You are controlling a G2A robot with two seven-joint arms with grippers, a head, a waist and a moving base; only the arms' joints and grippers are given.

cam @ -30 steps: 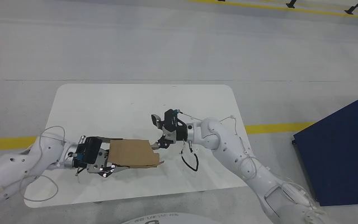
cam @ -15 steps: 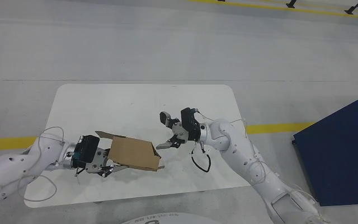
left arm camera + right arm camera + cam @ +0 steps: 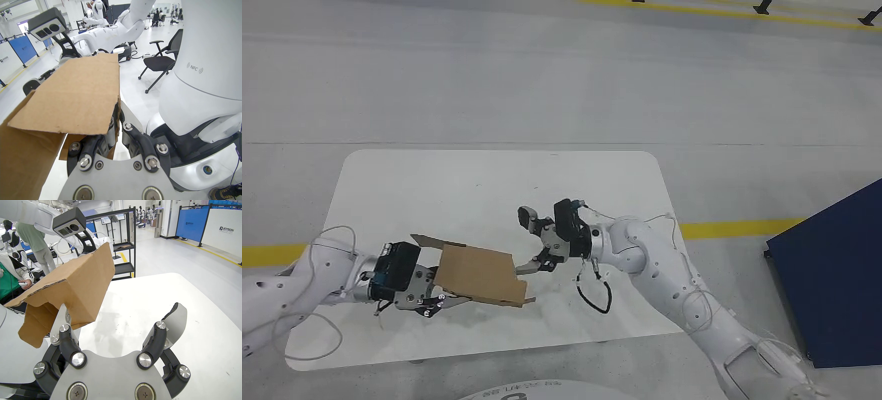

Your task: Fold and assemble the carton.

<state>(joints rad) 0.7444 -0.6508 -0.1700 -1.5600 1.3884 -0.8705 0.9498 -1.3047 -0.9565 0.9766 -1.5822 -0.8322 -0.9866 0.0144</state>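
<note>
My left gripper (image 3: 430, 291) clamped on carton (image 3: 477, 277) end, carton raised near table (image 3: 492, 180) front edge. My right gripper (image 3: 529, 242) spread wide beside free end. Best: approach free end squarely, press slowly against left hold.

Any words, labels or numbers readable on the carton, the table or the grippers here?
carton: none; its visible brown faces are bare.
table: none on its white top.
left gripper, shut on the carton: none.
right gripper, open beside the carton: none.
</note>
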